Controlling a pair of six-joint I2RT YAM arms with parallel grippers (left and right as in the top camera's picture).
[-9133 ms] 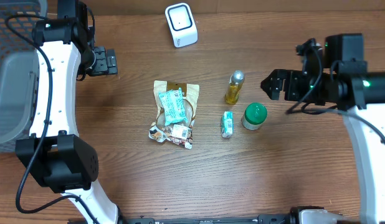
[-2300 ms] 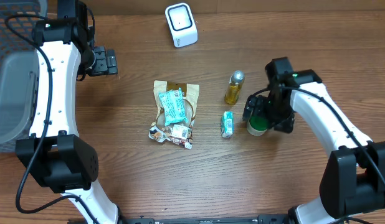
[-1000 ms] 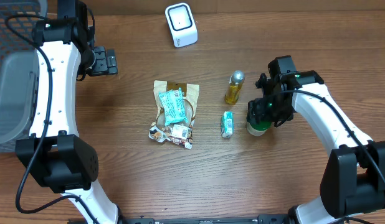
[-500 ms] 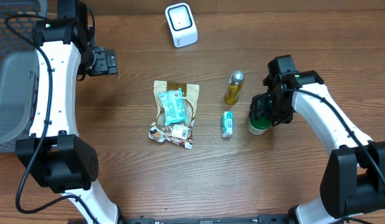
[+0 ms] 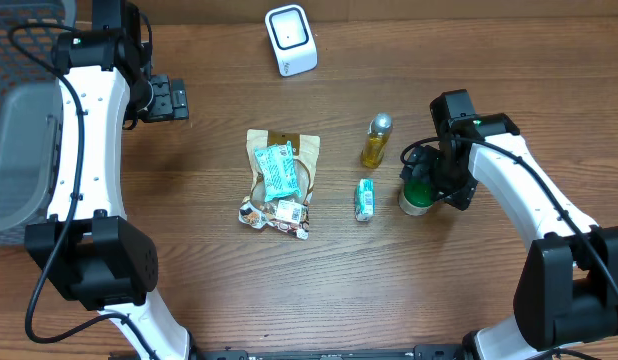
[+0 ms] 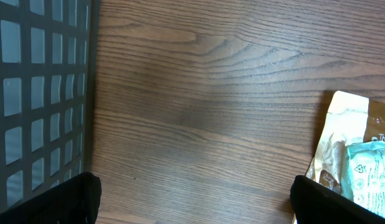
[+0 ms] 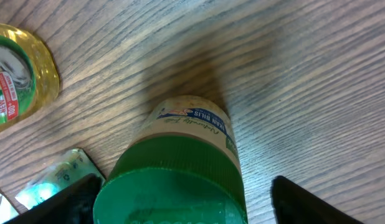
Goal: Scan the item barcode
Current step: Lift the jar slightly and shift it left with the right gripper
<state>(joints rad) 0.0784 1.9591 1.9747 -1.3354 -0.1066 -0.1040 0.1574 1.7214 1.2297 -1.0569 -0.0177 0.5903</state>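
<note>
We see the right arm (image 5: 529,200) reaching in from the lower right of the desk (image 5: 289,290). Its wrist is bent down over the green-lidded jar (image 5: 417,192), which stands upright right of centre. The left arm (image 5: 84,130) stretches up along the left side and ends near a dark mesh basket (image 5: 19,50) at the far left edge.

The jar is crowded on its left. A small green carton (image 5: 365,199) lies just beside it and a yellow bottle (image 5: 377,140) stands near it, toward the far edge. Bare wood lies open to the jar's right and front. A snack pouch (image 5: 281,180) rests mid-desk. The white scanner (image 5: 291,40) sits at the far edge, well apart from the jar.

The right claw (image 7: 186,208) is spread, with one finger on each side of the lid. A gap shows at the right finger (image 7: 317,202). We cannot tell whether the other finger touches the lid. The left claw (image 6: 192,205) is spread wide over bare desk and grips nothing.
</note>
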